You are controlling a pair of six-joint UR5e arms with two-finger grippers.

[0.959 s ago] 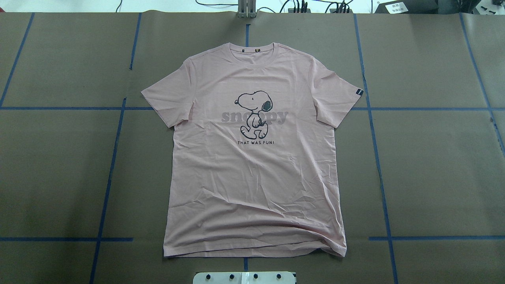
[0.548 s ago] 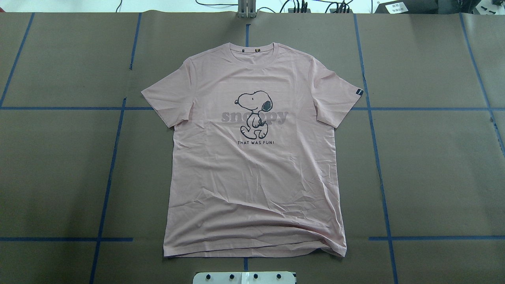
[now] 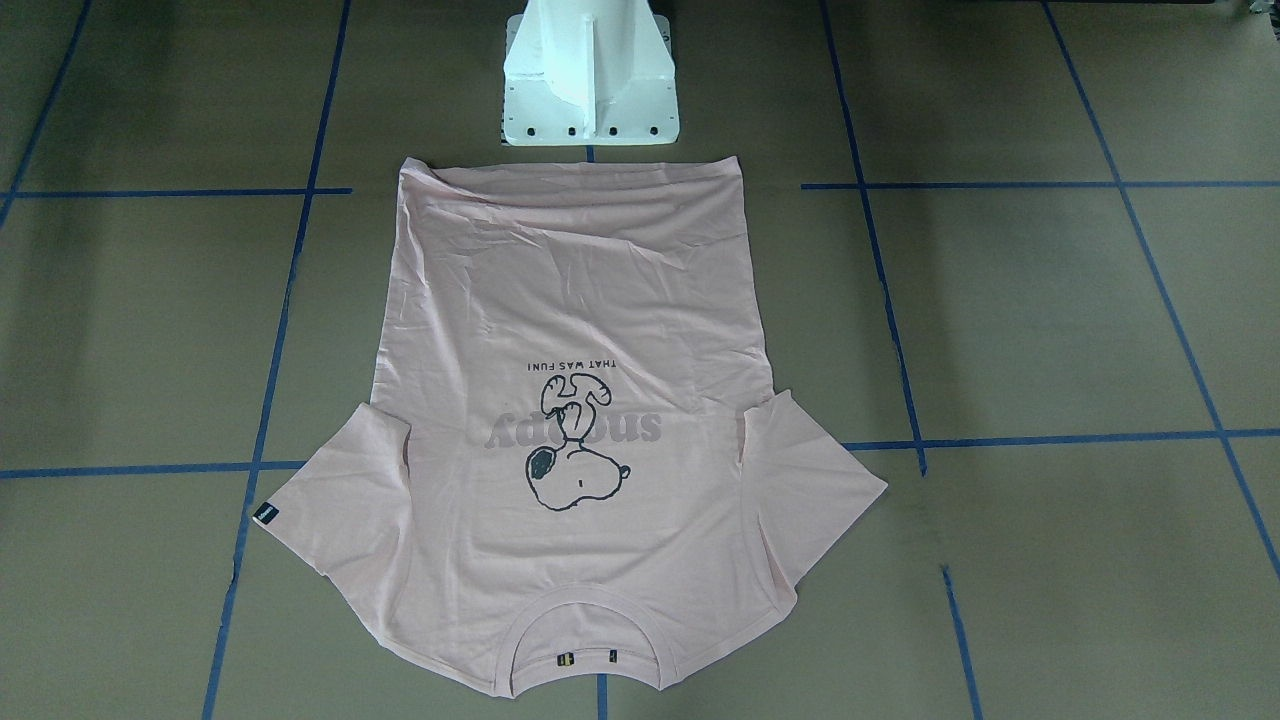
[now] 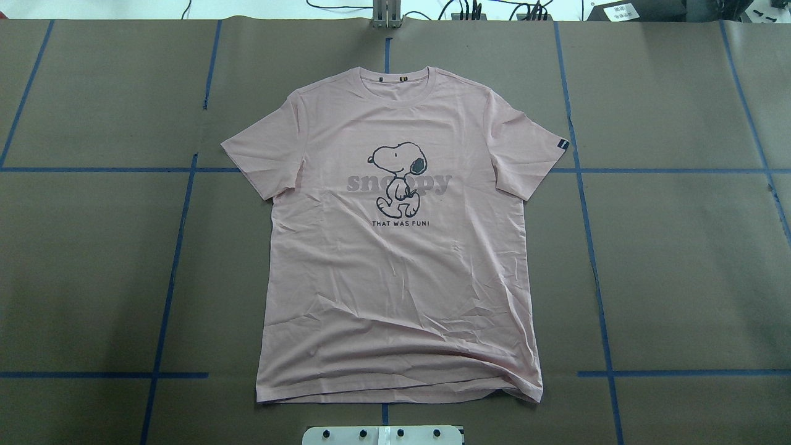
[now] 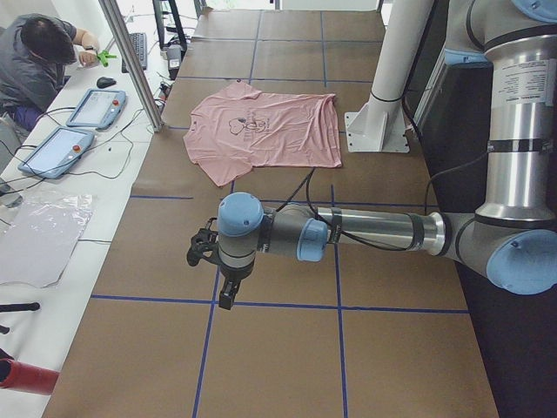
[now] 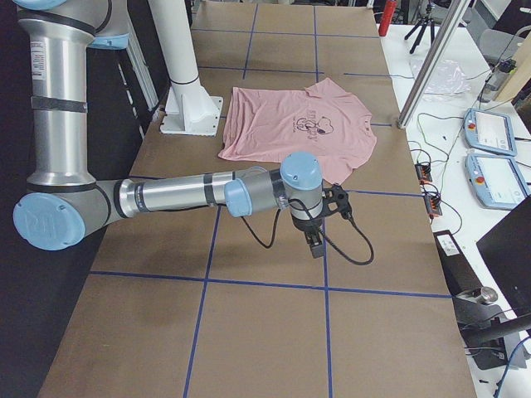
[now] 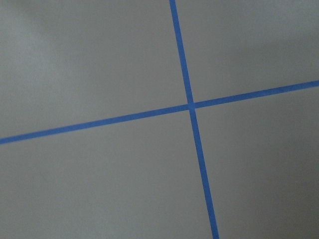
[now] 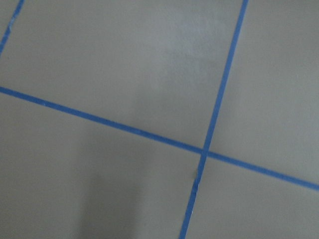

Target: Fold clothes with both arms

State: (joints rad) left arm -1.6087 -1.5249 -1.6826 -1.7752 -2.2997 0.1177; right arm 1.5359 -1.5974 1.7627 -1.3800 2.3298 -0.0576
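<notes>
Fabric looks light, limp, apt to drag. Well apart from it hangs the left gripper [image 5: 224, 294]; I cannot tell its fingers' state. The T-shirt [image 4: 398, 247] lies flat, print up, mid-table [image 4: 93, 278]. Pinch the left-side sleeve [image 4: 259, 154] and right-side sleeve [image 4: 525, 154] at their edges. Open table flanks both. The right gripper [image 6: 315, 245] is equally distant, fingers likewise unclear.

A: Entry one, the T-shirt [image 4: 398, 247]?
B: Flat on the counter [image 4: 680, 259], straight before the pedestal [image 3: 590, 80]. The hem [image 4: 395, 392] lies nearest the pedestal and the neck [image 4: 398, 80] farthest from it.
A: Entry two, the left pincer [image 5: 226, 294]?
B: Above the counter, well to the pedestal's left, apart from the T-shirt.
A: Entry three, the right pincer [image 6: 315, 245]?
B: Likewise above the counter, well to the pedestal's right.
</notes>
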